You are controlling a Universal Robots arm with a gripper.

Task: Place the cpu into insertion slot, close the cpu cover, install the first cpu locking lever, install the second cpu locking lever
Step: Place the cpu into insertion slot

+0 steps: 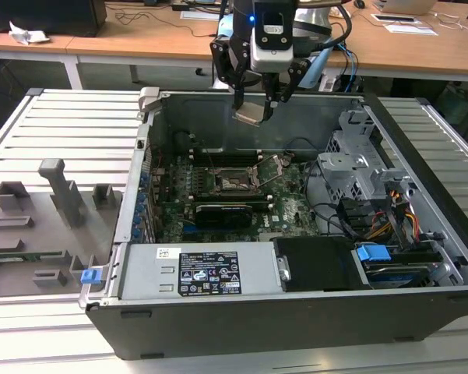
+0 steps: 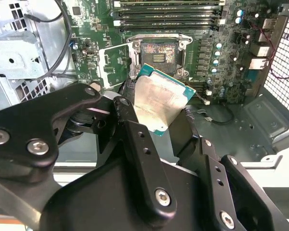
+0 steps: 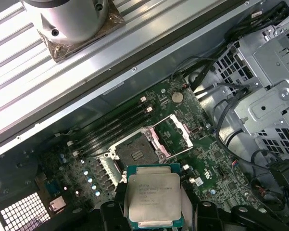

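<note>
Gripper (image 1: pixel 253 105) was closed on the cpu (image 1: pixel 248 115), one finger on each of two opposite edges, chip tilted. In the exterior view the held cpu hung above the open computer case (image 1: pixel 140 195), at about 12 o'clock from the insertion slot (image 1: pixel 235 184) and well apart from it, near the case's far wall.

In the second wrist view the cpu (image 2: pixel 158 103) sat between the black fingers (image 2: pixel 130 125), silver top facing the camera, green edge showing. The insertion slot (image 2: pixel 158 55) lay beyond it, uncovered and with nothing in it. The cpu cover (image 2: pixel 108 65) was flipped open just beside the slot, green board visible through its window. The memory slots (image 2: pixel 166 12) ran on the far side of the slot.

In the first wrist view the cpu (image 3: pixel 154 197) carried several lines of print on its lid, not readable. The insertion slot (image 3: pixel 137 153) and the raised cpu cover (image 3: pixel 175 132) sat side by side, touching at the hinge.

The power supply (image 1: pixel 206 273), at 6 o'clock from the slot in the exterior view, had a black sticker with white print and symbols plus a small white label, text not legible. A black card (image 1: pixel 230 212) lay between the slot and the supply. The case stood on the slatted bench (image 1: pixel 70 125), with a grey fixture tray (image 1: pixel 39 218) at the exterior view's left.
</note>
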